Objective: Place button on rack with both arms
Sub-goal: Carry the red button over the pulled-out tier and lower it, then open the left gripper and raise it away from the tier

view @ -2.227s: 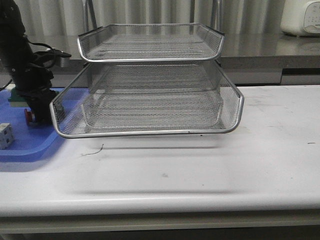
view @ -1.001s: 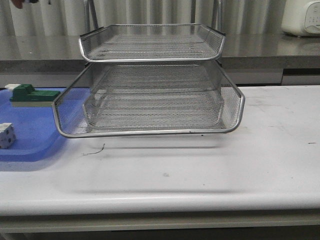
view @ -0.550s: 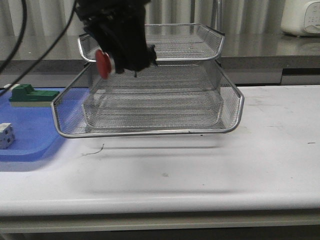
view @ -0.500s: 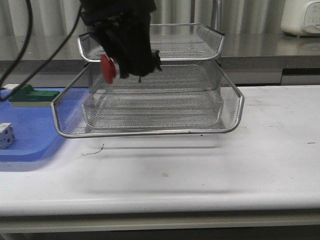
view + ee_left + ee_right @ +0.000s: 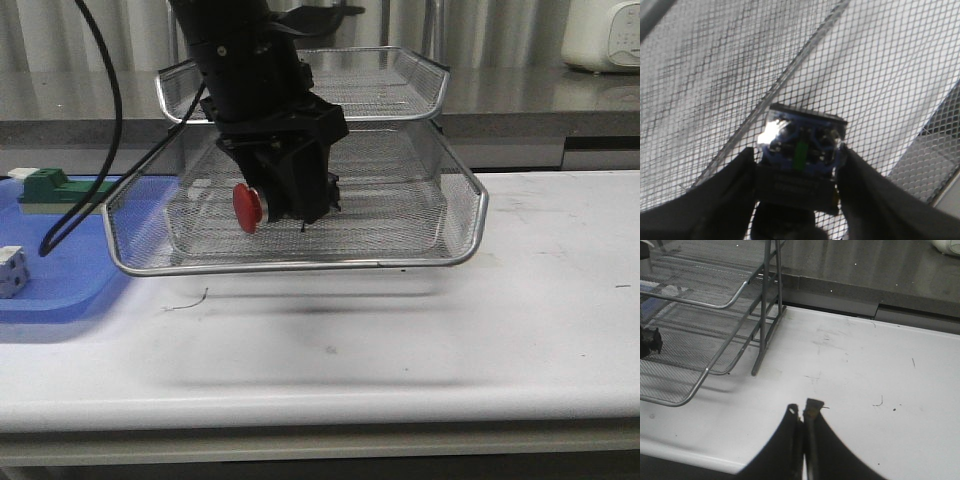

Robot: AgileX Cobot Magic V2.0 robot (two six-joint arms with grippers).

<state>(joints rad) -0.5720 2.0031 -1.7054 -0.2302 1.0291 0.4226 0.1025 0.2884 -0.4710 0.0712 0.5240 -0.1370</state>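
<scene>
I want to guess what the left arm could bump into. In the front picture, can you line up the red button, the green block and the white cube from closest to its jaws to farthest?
1. The button: held in the left gripper, red head facing left, over the rack.
2. The green block: far left, at the back of the blue tray.
3. The white cube: left edge of the view, nearer the tray's front, slightly farther than the block.

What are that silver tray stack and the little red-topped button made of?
The rack looks like metal: fine silvery wire mesh you can see through, edged by shiny rounded rims that catch the light. The button, held in the left gripper, seems plastic: a smooth, matte red head, and in the left wrist view a glossy blue and black body with bright glints. That is my guess from looks alone.
</scene>
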